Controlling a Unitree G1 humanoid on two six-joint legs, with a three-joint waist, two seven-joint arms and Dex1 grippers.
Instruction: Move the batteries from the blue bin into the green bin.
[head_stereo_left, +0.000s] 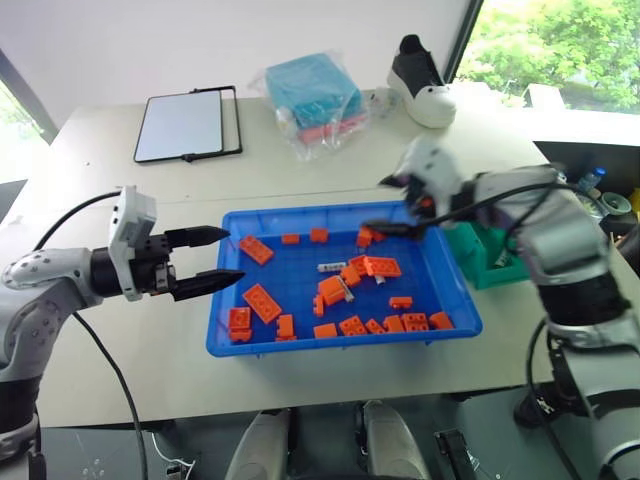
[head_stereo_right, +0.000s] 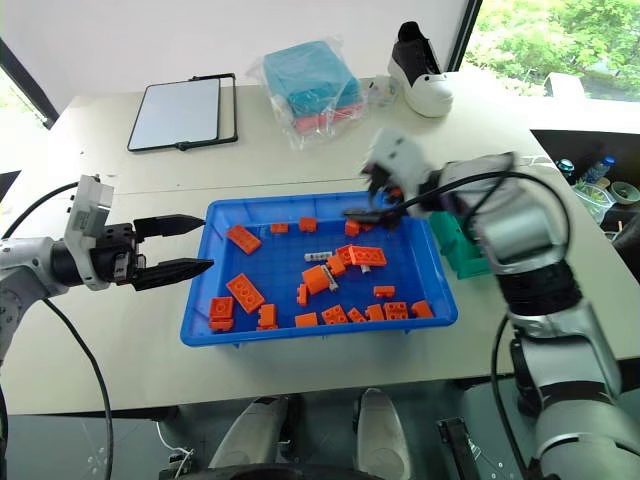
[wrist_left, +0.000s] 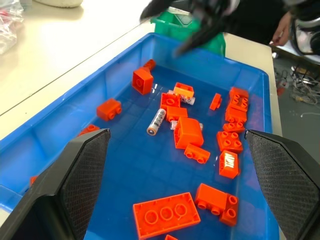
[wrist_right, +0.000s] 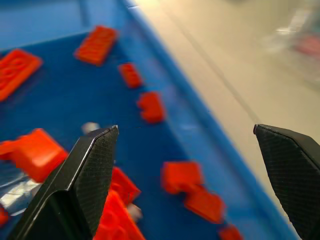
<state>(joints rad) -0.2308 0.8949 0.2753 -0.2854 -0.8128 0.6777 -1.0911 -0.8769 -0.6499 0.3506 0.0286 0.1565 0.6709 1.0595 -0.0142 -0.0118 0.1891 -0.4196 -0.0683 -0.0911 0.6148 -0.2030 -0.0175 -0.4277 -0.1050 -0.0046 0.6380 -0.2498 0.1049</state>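
The blue bin (head_stereo_left: 340, 346) sits mid-table, scattered with orange bricks (head_stereo_left: 262, 302). A silver battery (head_stereo_left: 331, 267) lies loose near the bin's middle, also clear in the left wrist view as the battery (wrist_left: 156, 122) among the bricks. The green bin (head_stereo_left: 482, 262) stands just off the blue bin's right end. My left gripper (head_stereo_left: 233, 255) hangs open over the bin's left rim, nothing between its fingers. My right gripper (head_stereo_left: 384, 205) is open and empty above the bin's far right corner, beside the green bin.
Several orange bricks (wrist_left: 167, 214) cover the bin floor, some close against the battery. At the back of the table lie a tablet (head_stereo_left: 185, 125), a clear bag with a blue packet (head_stereo_left: 312, 92) and a black-and-white shoe (head_stereo_left: 423, 80).
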